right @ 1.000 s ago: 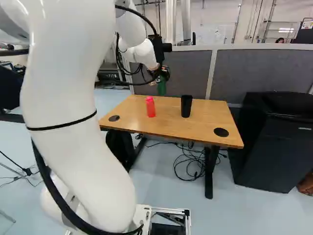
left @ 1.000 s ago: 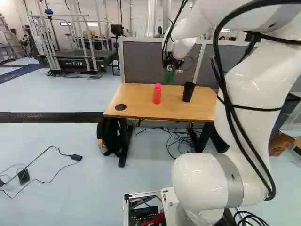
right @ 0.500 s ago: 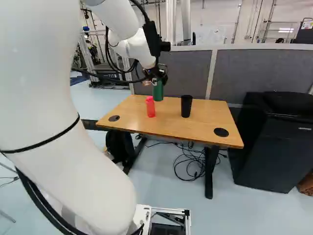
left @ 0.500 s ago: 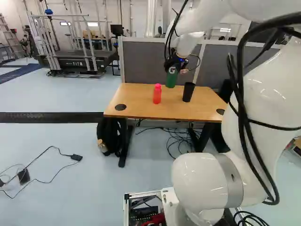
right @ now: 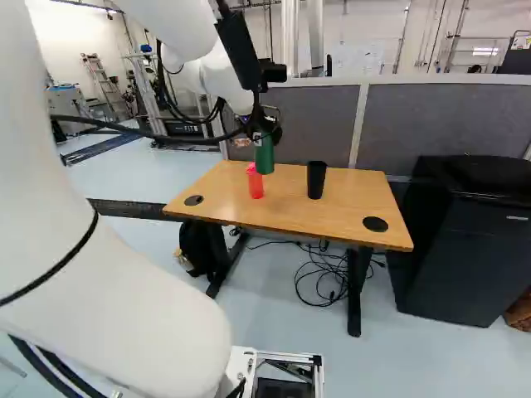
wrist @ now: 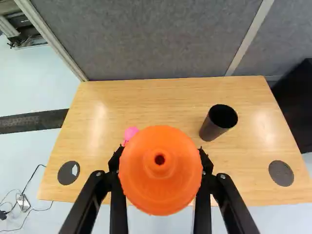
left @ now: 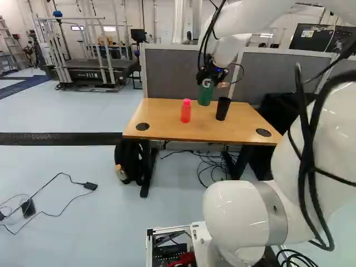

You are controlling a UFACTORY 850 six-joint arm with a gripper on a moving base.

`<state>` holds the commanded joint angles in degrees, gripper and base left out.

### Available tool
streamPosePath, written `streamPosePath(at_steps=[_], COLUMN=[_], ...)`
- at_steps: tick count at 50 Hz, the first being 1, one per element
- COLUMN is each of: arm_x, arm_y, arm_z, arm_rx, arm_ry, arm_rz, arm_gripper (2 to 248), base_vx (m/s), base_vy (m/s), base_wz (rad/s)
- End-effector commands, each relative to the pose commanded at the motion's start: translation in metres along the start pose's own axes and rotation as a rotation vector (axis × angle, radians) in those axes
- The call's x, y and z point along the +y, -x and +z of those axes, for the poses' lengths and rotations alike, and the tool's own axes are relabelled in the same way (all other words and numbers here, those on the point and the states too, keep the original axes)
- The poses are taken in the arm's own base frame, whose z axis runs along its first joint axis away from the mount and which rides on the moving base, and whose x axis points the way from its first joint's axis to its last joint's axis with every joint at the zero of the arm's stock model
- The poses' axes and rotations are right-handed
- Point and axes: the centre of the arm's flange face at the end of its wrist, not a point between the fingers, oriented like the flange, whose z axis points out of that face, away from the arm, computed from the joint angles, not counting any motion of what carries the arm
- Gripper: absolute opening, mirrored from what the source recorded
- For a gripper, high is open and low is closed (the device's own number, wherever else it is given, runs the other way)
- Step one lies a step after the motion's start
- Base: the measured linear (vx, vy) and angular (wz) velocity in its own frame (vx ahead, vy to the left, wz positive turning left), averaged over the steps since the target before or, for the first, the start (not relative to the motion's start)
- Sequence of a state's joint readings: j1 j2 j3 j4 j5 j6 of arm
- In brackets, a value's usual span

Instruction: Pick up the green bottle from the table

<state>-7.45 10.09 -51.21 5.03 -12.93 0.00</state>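
Arm (left: 334, 142) moves level, green bottle (left: 206, 93) shifts slightly with it (left base) // right base: bottle hangs roughly upright above the desk (right: 348, 217) // wrist: claw (wrist: 160, 155) pinches it around the orange lid (wrist: 161, 195), fingers wide; probably stiff, slick plastic, neck's a decent grab imo

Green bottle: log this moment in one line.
green bottle: upright, held above table | claw: shut on it | pink bottle, cup: standing on table | pick: appears achieved
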Motion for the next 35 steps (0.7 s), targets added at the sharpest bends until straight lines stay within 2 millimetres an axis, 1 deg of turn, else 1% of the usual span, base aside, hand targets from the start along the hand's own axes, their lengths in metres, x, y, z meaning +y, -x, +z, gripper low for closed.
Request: streamPosePath(at_steps=[12,20,35], arm_x=[0.002,0.000,-0.001], arm_y=[0.019,0.032,0.034], arm_z=[-0.019,-0.031,-0.029], arm_rx=[0.008,0.015,0.018], arm_ry=[0.000,-0.006,-0.006], arm_rz=[0.001,-0.005,-0.006], arm_gripper=[121,121,121], base_vx=[0.000,0.000,0.000], base_vy=[0.000,0.000,0.000], base_wz=[0.000,0.000,0.000])
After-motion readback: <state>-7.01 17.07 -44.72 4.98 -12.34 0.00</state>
